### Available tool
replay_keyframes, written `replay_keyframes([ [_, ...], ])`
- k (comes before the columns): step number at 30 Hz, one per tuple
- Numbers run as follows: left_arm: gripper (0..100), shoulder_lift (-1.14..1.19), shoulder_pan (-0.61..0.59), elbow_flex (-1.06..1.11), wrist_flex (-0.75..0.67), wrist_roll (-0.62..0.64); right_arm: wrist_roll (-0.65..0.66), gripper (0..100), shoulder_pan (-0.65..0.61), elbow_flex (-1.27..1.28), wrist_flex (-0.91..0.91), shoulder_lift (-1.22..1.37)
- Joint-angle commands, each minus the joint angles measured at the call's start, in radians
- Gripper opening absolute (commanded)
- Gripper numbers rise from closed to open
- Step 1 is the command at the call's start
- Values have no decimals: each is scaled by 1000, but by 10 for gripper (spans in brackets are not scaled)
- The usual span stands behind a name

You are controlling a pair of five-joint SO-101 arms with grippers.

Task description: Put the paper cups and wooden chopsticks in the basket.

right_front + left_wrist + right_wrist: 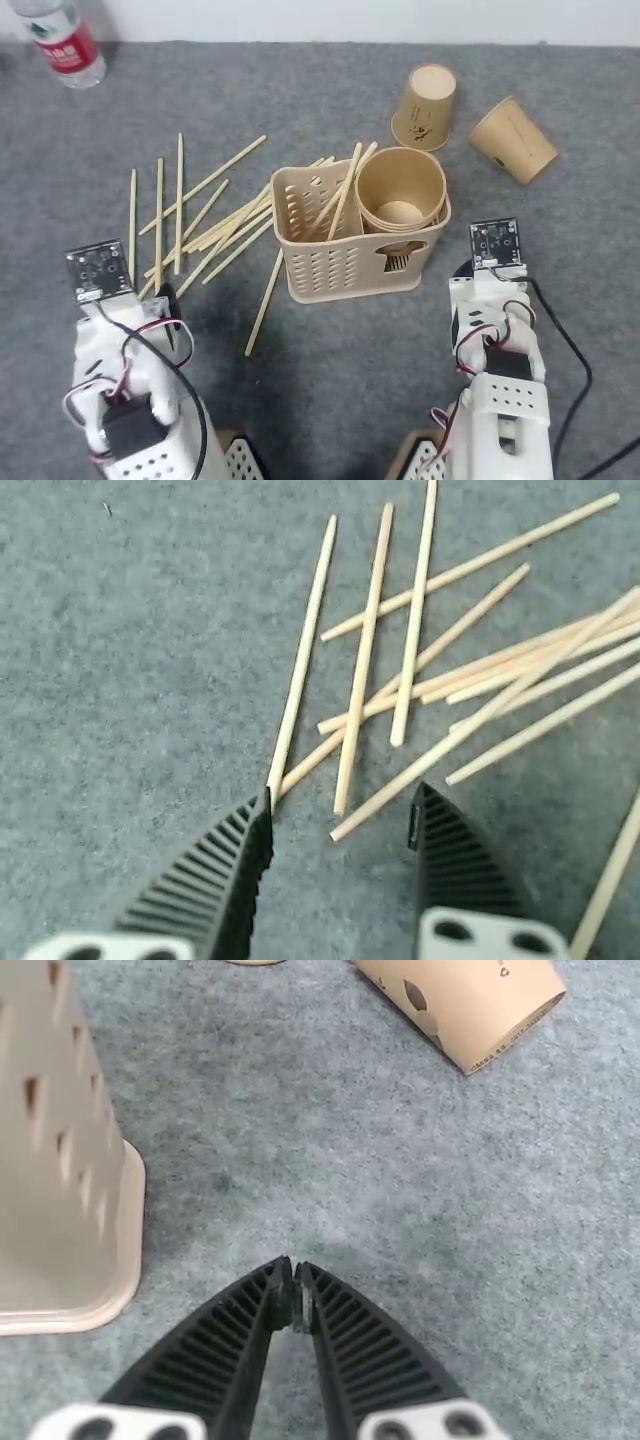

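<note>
Basket [345, 262]: beige, slotted walls, two compartments, standing upright mid-carpet; taken as the clock centre in the high view.
Nested cups [400, 190]: stacked mouth-up in the basket's right compartment.
Stowed chopsticks [345, 190]: leaning in the left compartment, tips poking over the rim toward twelve o'clock.
Loose chopsticks [200, 225]: scattered and crossing on the carpet at nine o'clock, some close to the basket wall.
Single chopstick [265, 300]: lying apart from the heap at eight o'clock, upper end near the basket's foot.
One o'clock cup [425, 105]: outside the basket, small dark printed mark on its wall, too small to read; lying or mouth-down, cannot tell.
Two o'clock cup [512, 138]: on its side on the carpet, well apart from the basket; dark printed marks on the wall and fine print along the rim in the right wrist view, not legible.
Left gripper [340, 800]: part open, nothing between the jaws, tips just over the near ends of the loose chopsticks; at eight o'clock.
Right gripper [294, 1285]: jaws pressed together on nothing, above bare carpet beside the basket's corner; at four o'clock.
Bottle [62, 40]: clear plastic, red label with white print, at ten o'clock by the carpet's edge.
Carpet [350, 390]: grey.
</note>
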Motion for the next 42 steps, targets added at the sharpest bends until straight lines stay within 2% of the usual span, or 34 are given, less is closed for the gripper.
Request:
replay_keyframes([
  [1, 213, 12, 8, -48, 5, 75, 12, 15, -4, -6, -16, -15],
  [8, 213, 23, -37, -68, -43, 181, 12, 15, -4, -6, -19, -15],
  [12, 213, 172, -37, -136, -71, 186, 12, 15, -2, -6, -19, -15],
  [28, 209, 1516, -41, -914, -72, 215, 12, 15, -7, -6, -18, -15],
  [34, 209, 1870, -43, -1198, -72, 216, 12, 15, -7, -6, -18, -15],
  [42, 200, 2203, -66, -1491, -74, 210, 12, 15, -8, -6, -21, -15],
])
